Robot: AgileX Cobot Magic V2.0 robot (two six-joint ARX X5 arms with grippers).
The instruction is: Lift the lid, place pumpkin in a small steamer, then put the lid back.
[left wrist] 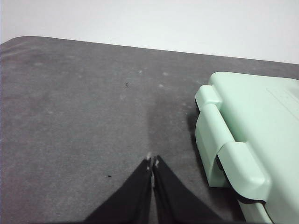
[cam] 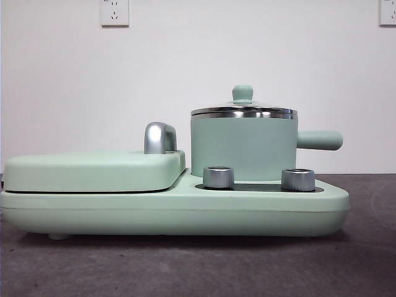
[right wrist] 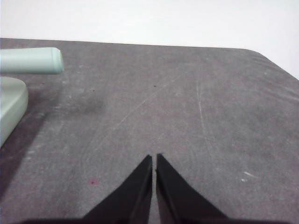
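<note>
Front view: small steamer (cam: 242,148) sits upright on the right half of the mint-green appliance base (cam: 173,213), on the dark cooking plate behind the two silver knobs (cam: 218,177). Its straight side handle (cam: 318,140) points to 3 o'clock. The lid (cam: 243,111) is seated on the pot's steel rim, mint-green knob (cam: 242,93) at 12 o'clock, level, not tilted. At 9 o'clock from the pot, a large flat mint-green cover (cam: 93,170) lies closed over the left half of the base; a curved silver handle (cam: 159,137) stands between cover and pot. Two wall sockets (cam: 114,12) are on the white wall behind.

Pumpkin: not seen in any of the three views.

Left gripper (left wrist: 153,161): jaws closed tip to tip, nothing between them, over bare dark table (left wrist: 74,107). In the left wrist view the hinged end of the flat cover (left wrist: 247,135) lies near the jaw tips, apart from them.

Right gripper (right wrist: 154,157): jaws drawn together with only a thin slit, holding nothing, over bare table. In the right wrist view the steamer's side handle (right wrist: 30,60) and a corner of the base (right wrist: 11,105) show well apart from the jaws.

Neither arm appears in the front view.
</note>
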